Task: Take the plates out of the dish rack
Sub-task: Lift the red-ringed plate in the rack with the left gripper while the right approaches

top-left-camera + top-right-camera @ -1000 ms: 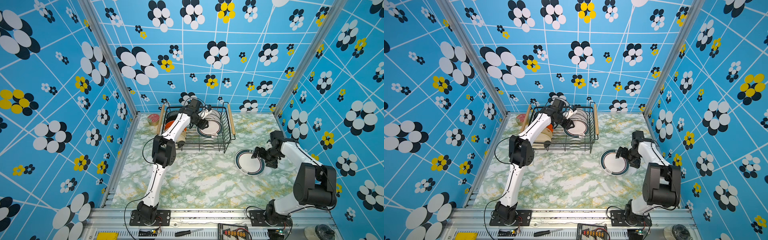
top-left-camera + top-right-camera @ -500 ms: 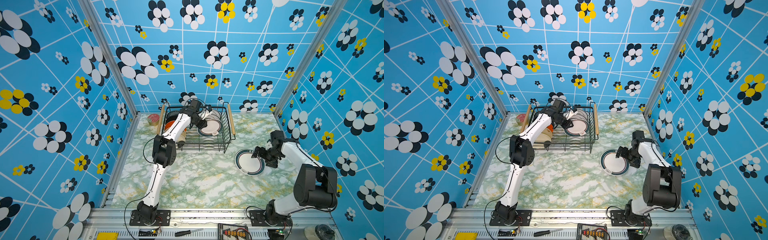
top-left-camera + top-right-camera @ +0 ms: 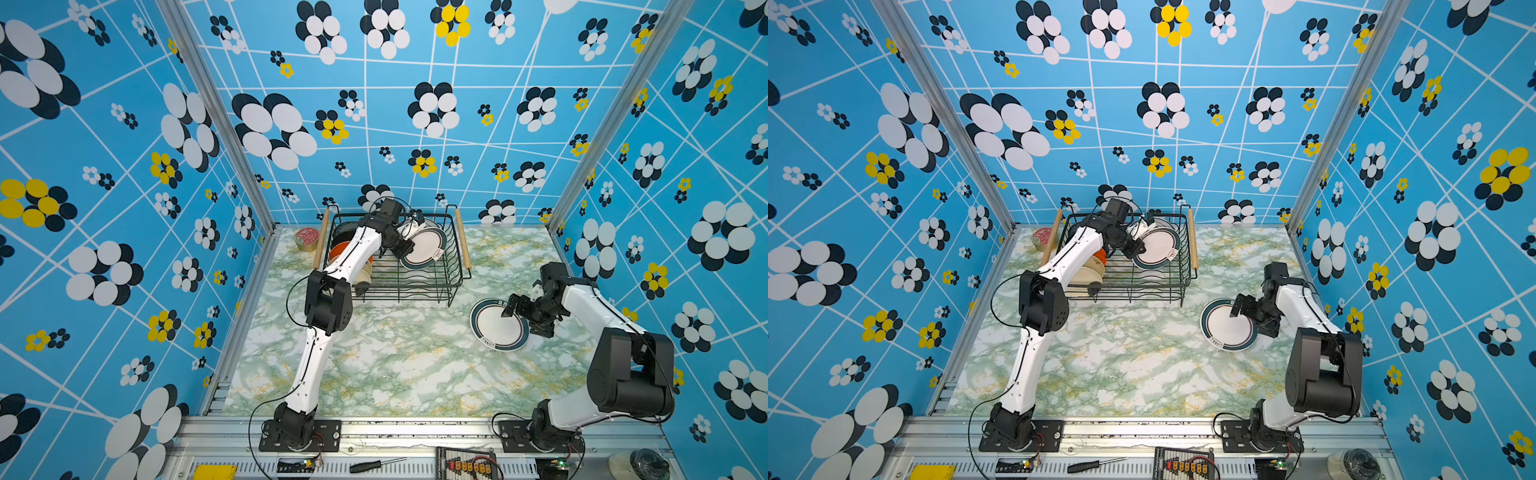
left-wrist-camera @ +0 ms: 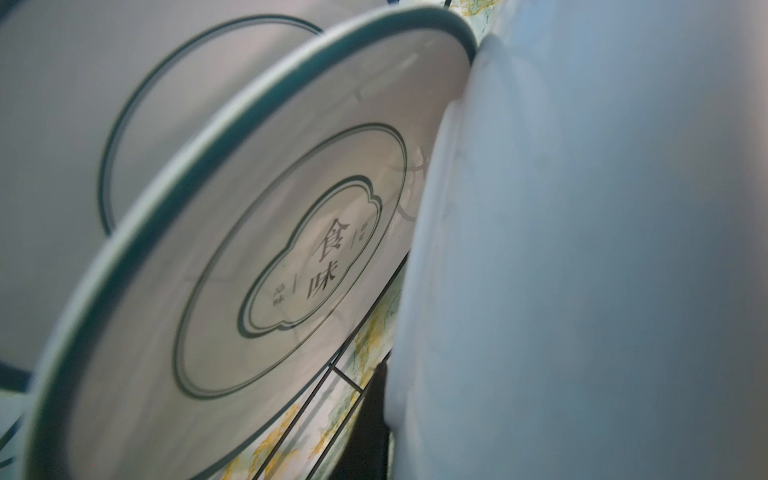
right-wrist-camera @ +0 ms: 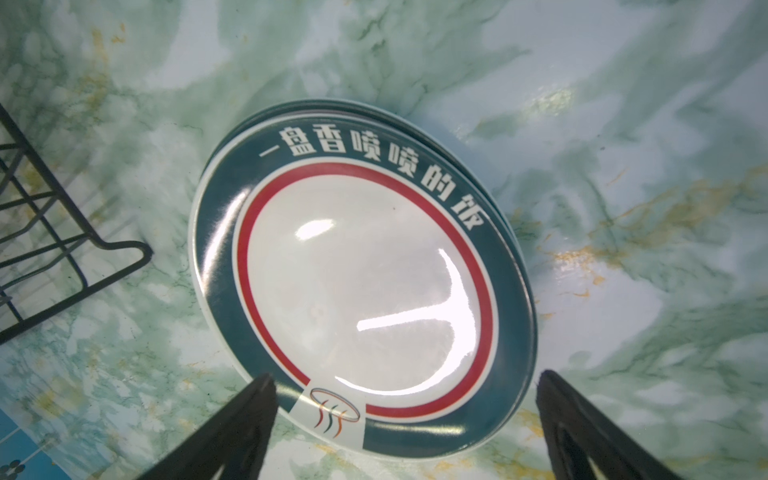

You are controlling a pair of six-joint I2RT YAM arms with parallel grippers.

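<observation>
Leaning plate [image 3: 424, 249]: white with a dark rim ring, propped upright at the far right of the dish rack [image 3: 454, 286], shifted and turned a little since a second ago.
Behind it: the left wrist view shows a plate with a lobed emblem [image 4: 291, 253] in the next slot.
Orange and cream plates [image 3: 360, 270]: stand at the rack's left end, partly hidden by the arm.
Left gripper [image 3: 404, 242]: this has changed too. Its fingers have drawn together from half apart, apparently pinching the leaning plate's rim.
Unloaded plate [image 5: 361, 282]: flat on the marble table [image 3: 395, 365], right of the rack.
Right gripper [image 5: 405, 376]: unchanged, fingers spread wide just above that plate and holding nothing.
Meaning: the grasp looks made and the lift-out comes next, with most plates not yet unloaded.
</observation>
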